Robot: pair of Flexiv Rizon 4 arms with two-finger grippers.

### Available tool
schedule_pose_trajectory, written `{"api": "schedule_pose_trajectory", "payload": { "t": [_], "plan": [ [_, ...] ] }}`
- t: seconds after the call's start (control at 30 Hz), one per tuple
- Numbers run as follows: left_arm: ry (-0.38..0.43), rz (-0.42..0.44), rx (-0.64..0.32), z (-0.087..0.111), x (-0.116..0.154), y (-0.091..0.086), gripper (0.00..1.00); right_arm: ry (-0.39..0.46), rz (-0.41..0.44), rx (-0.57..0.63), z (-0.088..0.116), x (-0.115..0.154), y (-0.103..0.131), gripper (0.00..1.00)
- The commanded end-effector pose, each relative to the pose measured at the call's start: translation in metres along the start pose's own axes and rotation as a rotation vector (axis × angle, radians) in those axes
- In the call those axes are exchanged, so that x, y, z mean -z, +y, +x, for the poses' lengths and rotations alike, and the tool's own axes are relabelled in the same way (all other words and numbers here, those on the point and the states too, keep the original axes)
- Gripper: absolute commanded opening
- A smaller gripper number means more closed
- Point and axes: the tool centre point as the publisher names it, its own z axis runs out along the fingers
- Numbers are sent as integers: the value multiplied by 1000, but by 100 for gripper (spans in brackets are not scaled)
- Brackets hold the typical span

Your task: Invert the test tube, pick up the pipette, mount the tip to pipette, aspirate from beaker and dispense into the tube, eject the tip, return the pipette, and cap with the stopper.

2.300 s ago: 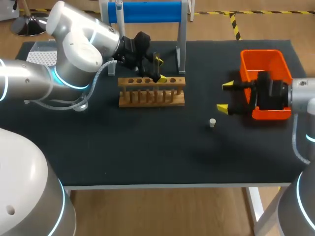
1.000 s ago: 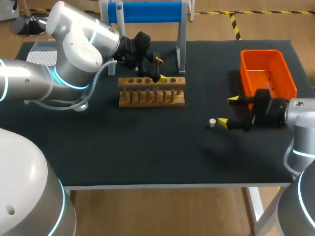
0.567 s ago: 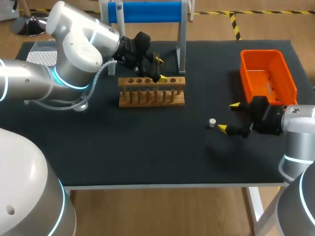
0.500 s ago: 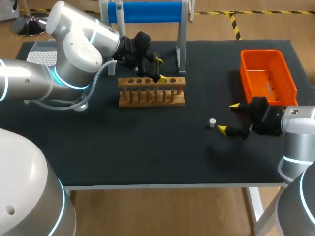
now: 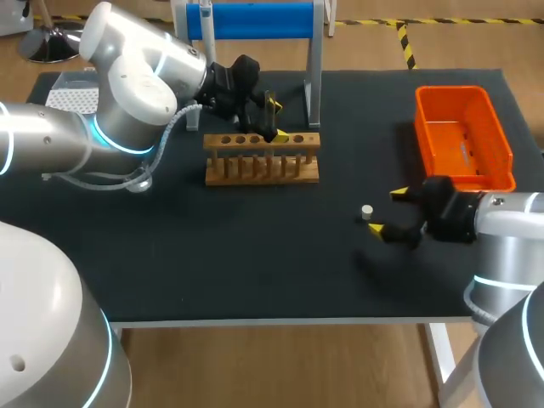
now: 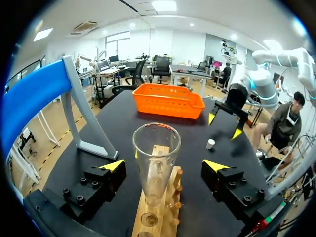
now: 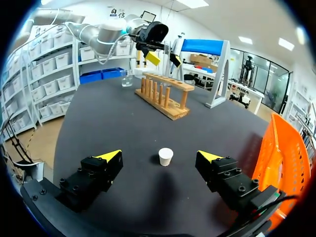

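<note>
Yellow-tipped right gripper (image 5: 388, 212), fingers apart, has shifted from above the orange bin (image 5: 459, 92) to 3 o'clock of the white stopper (image 5: 366, 212), indicating stopper pickup; left gripper (image 5: 274, 120) stands open astride the racked test tube (image 6: 155, 158) at 10 o'clock.

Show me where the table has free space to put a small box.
The widest bare patch of the table is between the wooden rack and the front edge, left of the stopper. A smaller one lies between the rack and the orange basket. Crowded: behind the rack at the left end effector, and around the stopper at the right end effector.
</note>
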Motion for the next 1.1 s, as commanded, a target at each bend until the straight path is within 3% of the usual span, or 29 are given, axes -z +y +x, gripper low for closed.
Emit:
{"api": "schedule_pose_trajectory", "payload": {
  "t": [0.03, 0.2, 0.53, 0.8, 1.1],
  "plan": [
    [2, -3, 1, 0, 0, 0, 100, -19, 4, -3, 6, -9, -2, 100],
    [2, -3, 1, 0, 0, 0, 100, -27, 12, -10, 7, -15, -4, 99],
    [2, -3, 1, 0, 0, 0, 100, -40, 21, -24, 5, -27, -5, 86],
    [2, -3, 1, 0, 0, 0, 100, -50, 25, -38, 1, -33, -7, 85],
    [2, -3, 1, 0, 0, 0, 100, -53, 23, -47, -2, -38, -6, 75]
  ]
}}
